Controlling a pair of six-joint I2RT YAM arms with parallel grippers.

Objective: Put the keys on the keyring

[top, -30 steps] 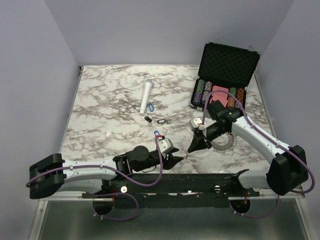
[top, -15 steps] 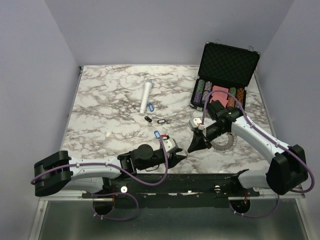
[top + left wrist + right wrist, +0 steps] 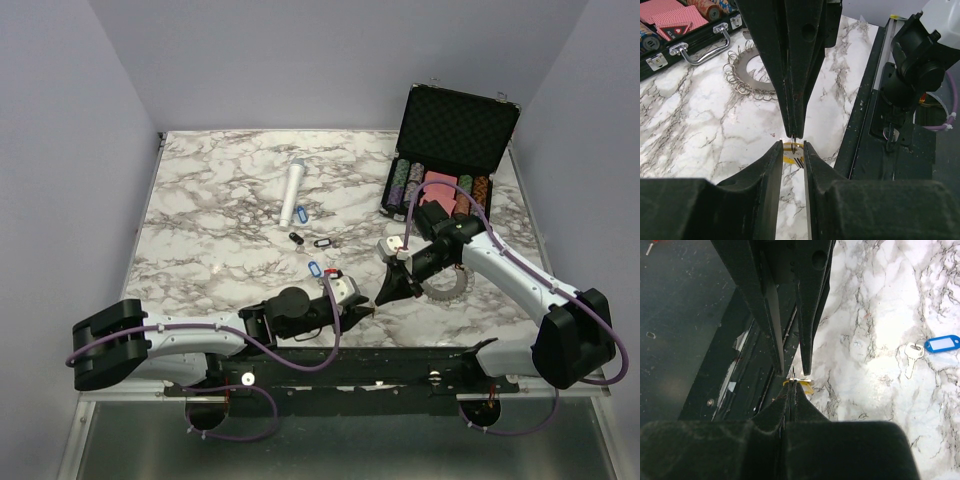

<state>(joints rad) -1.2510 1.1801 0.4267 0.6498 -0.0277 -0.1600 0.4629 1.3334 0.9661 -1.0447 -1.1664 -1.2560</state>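
Note:
A key with a yellow tag (image 3: 793,151) hangs just above the table's near edge, between my two grippers. My right gripper (image 3: 792,382) is shut on its small metal loop from above, seen in the left wrist view as dark fingers (image 3: 799,75). My left gripper (image 3: 792,146) has its jaws closed in on the tag's two sides. The toothed keyring (image 3: 450,285) lies flat on the marble to the right, beside the right arm. A blue-tagged key (image 3: 315,270) lies near the left wrist. Two black-tagged keys (image 3: 322,242) and another blue-tagged key (image 3: 303,212) lie mid-table.
A white cylinder (image 3: 291,193) lies at mid-table towards the back. An open black case of poker chips (image 3: 450,150) stands at the back right, close behind the keyring. The black base rail (image 3: 400,365) runs along the near edge under both grippers.
My left arm has reached right towards the right gripper and its jaws have narrowed around the yellow tag. The right gripper has stayed shut in place.

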